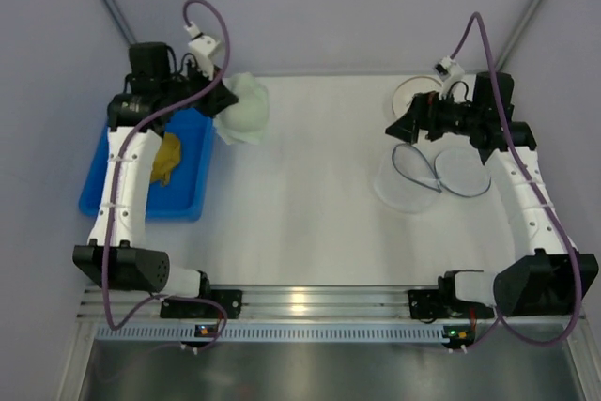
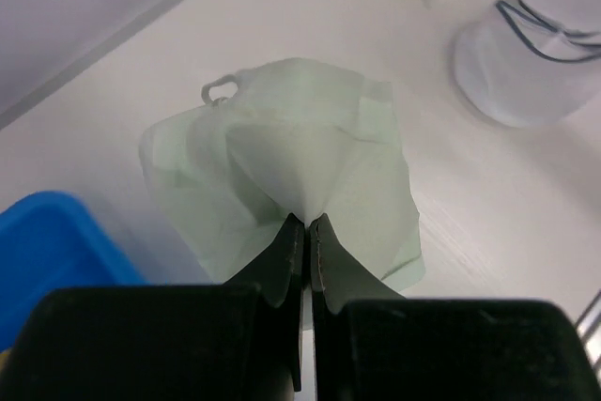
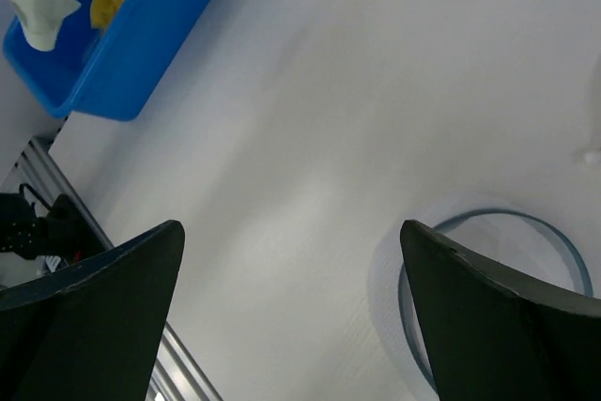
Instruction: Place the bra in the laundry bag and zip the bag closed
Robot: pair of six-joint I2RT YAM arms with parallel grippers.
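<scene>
My left gripper [image 1: 221,105] is shut on the pale mint-green bra [image 1: 244,110] and holds it bunched above the table's far left, beside the blue bin's far corner. In the left wrist view the closed fingertips [image 2: 308,223] pinch the bra [image 2: 300,138], which hangs spread out with a strap loop at its upper left. The laundry bag [image 1: 413,180] lies unzipped at the right, its two round mesh halves spread side by side with the dark zipper rim showing. It also shows in the left wrist view [image 2: 535,63]. My right gripper [image 1: 394,126] is open and empty, above the bag's far edge [image 3: 498,269].
A blue bin [image 1: 103,185] at the left holds a yellow cloth lump [image 1: 167,159]. A white disc with a tan rim [image 1: 406,96] sits at the far right behind the bag. A metal rail [image 1: 300,302] runs along the near edge.
</scene>
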